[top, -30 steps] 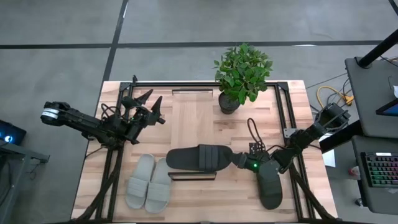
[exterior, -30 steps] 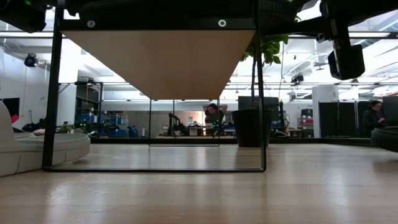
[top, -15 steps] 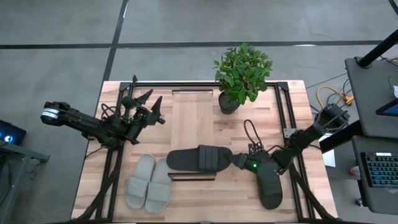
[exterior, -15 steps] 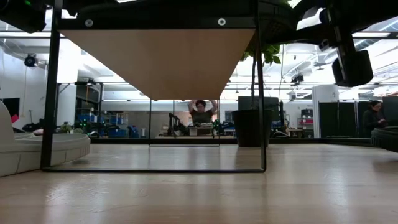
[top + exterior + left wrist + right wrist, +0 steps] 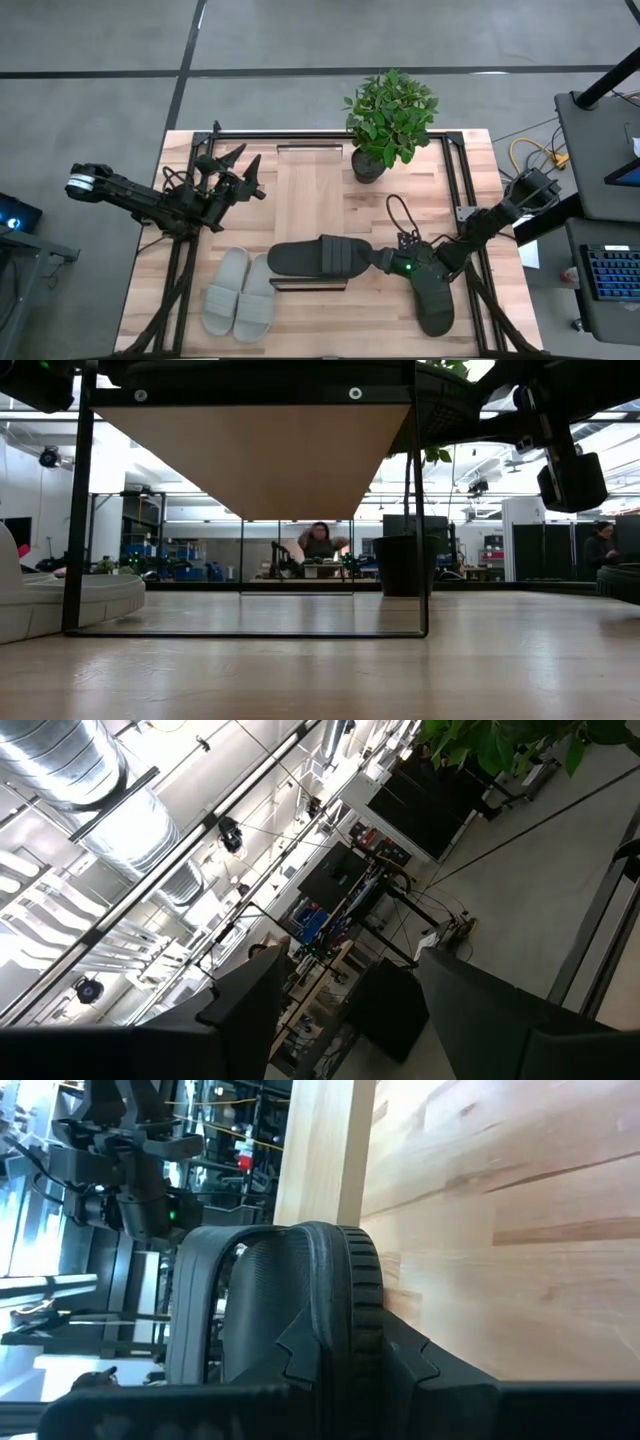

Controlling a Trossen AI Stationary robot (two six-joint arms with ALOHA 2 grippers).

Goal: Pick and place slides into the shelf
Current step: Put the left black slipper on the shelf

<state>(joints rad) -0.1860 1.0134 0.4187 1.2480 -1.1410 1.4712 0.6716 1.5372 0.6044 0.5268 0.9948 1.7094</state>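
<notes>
The right claw (image 5: 385, 259) has lowered the dark rubber slide (image 5: 322, 255) a touch towards the shelf since a second ago; the left arm hasn't budged

Right claw is clamped on the toe of that dark wide-strap slide, which lies lengthwise across the near end of the long light wooden plank shelf (image 5: 310, 190), its heel pointing towards the left arm. Its dark partner (image 5: 433, 297) sits on the butcher-block worktop (image 5: 400, 210) just beside the right claw. The pale grey rubber pair (image 5: 240, 293) lies side by side, touching, on the worktop beside the shelf's near left corner. Left claw (image 5: 240, 166) hangs with fingers spread, holding nothing, beside the shelf's left rail. A green leafy potted plant (image 5: 388, 118) stands at the shelf's far right corner. In the low view a person (image 5: 318, 543) shows far off in the room
</notes>
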